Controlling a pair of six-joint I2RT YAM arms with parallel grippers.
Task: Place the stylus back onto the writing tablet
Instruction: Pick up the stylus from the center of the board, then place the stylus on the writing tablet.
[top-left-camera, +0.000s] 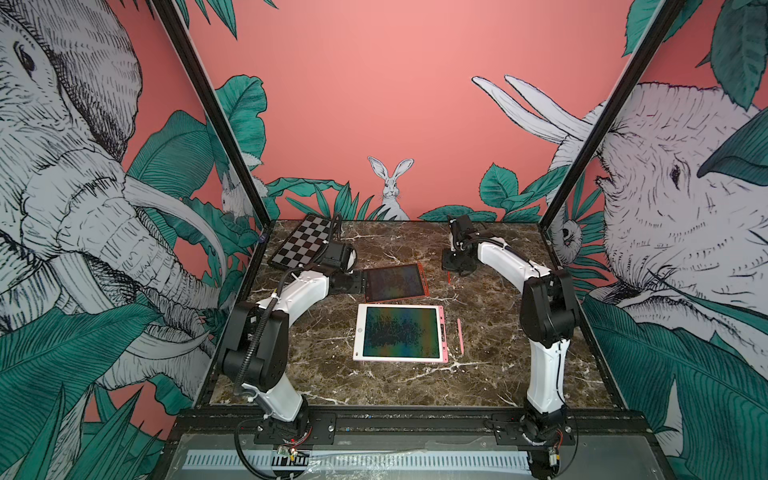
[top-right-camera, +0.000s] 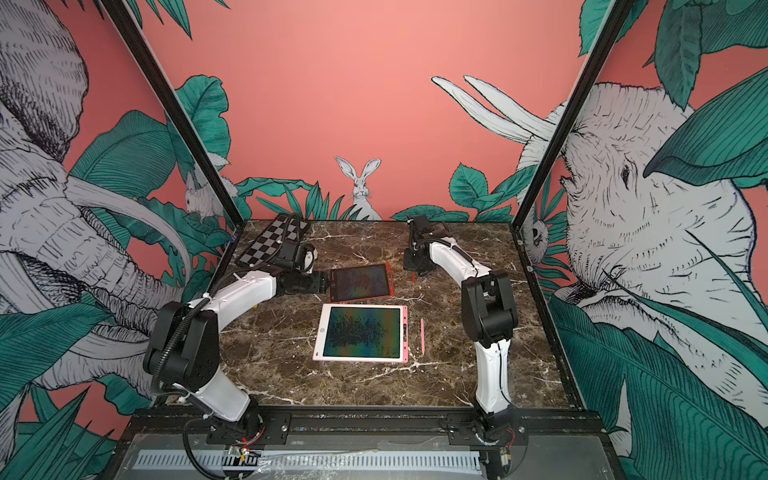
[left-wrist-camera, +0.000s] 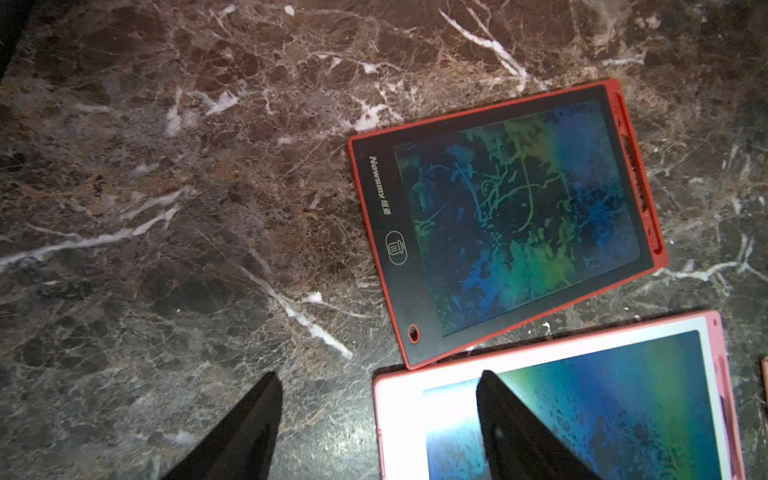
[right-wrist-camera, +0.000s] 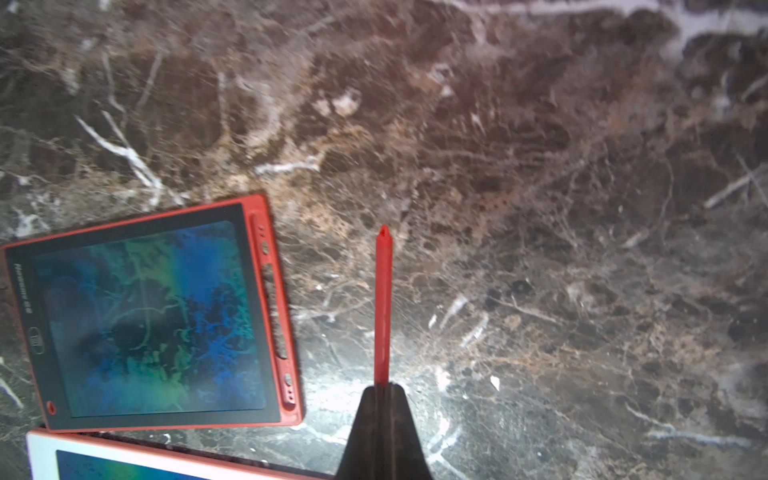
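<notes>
Found, in both top views, the right gripper (top-left-camera: 450, 272) (top-right-camera: 415, 272) clamped tight on the red stylus (top-left-camera: 449, 278) (top-right-camera: 414, 277), near the right edge of the red tablet (top-left-camera: 395, 282) and over the marble table (top-left-camera: 478, 374). Saw the long axis standing steep, almost upright, tip aimed down at the marble; could not tell whether the tip touched. Noted the left gripper (top-left-camera: 365, 284) at the red tablet's left edge, the pink tablet (top-left-camera: 401, 332) lying flat just in front, the pink stylus (top-left-camera: 460, 336) flat beside its right edge and lengthwise along it, and the chessboard (top-left-camera: 301, 245) in the far left corner. Turned to the left wrist view: found the 2 black fingers (left-wrist-camera: 257, 424) of the left gripper (left-wrist-camera: 379, 374) spread apart with nothing between them, 1 over bare marble and 1 over a corner of the pink tablet (left-wrist-camera: 399, 415). Saw the red tablet (left-wrist-camera: 507, 220) flat, its edge slot (left-wrist-camera: 636, 174) empty. Turned to the right wrist view: found the right gripper (right-wrist-camera: 383, 388) pinching the butt end of the red stylus (right-wrist-camera: 383, 307), long axis running straight out from the fingertips, tapered tip pointing away. Noted the shaft roughly parallel with the empty slot (right-wrist-camera: 272, 316) of the red tablet (right-wrist-camera: 153, 316), with a strip of bare marble between them.
</notes>
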